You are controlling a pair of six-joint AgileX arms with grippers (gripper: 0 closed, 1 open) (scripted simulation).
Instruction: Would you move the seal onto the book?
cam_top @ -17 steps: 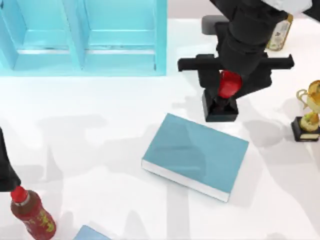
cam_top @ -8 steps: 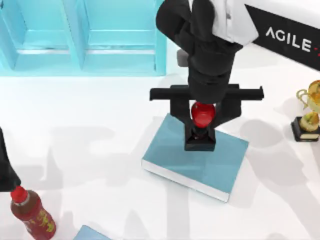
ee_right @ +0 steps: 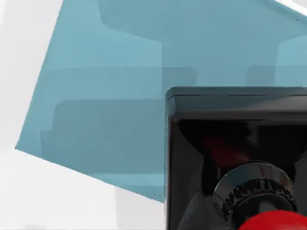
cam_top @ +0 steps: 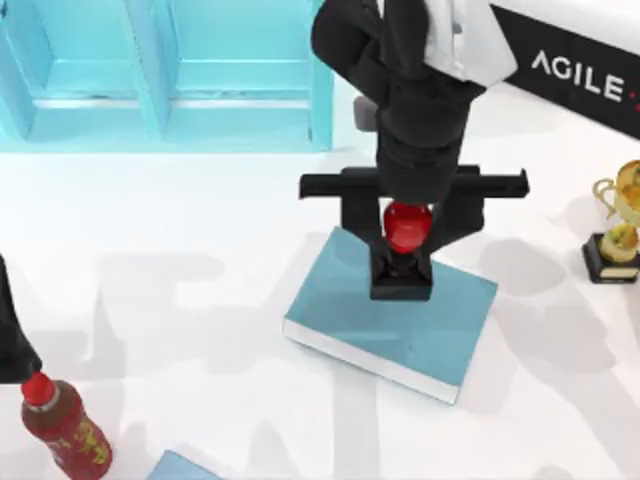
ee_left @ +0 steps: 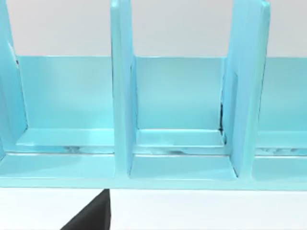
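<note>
— Seal (cam_top: 402, 250) count: one, and it is seen over the upper middle of the one book (cam_top: 340, 300). What is made out of its looks?

— Black square base, shiny red round knob; from the right wrist view the seal (ee_right: 240, 158) is shown just above the light-blue cover of the book (ee_right: 105, 96), though contact cannot be judged.

— And the arms?

— Right gripper (cam_top: 405, 232) is reached down from the table's far side, fingers closed narrow on the red knob. The left arm is parked at the left edge, beside one red-capped bottle (cam_top: 62, 425); its fingers cannot be judged.

— Anything else counted?

— One turquoise shelf unit (cam_top: 160, 75) at the back left, one gold trophy (cam_top: 618, 225) at the right edge.
</note>
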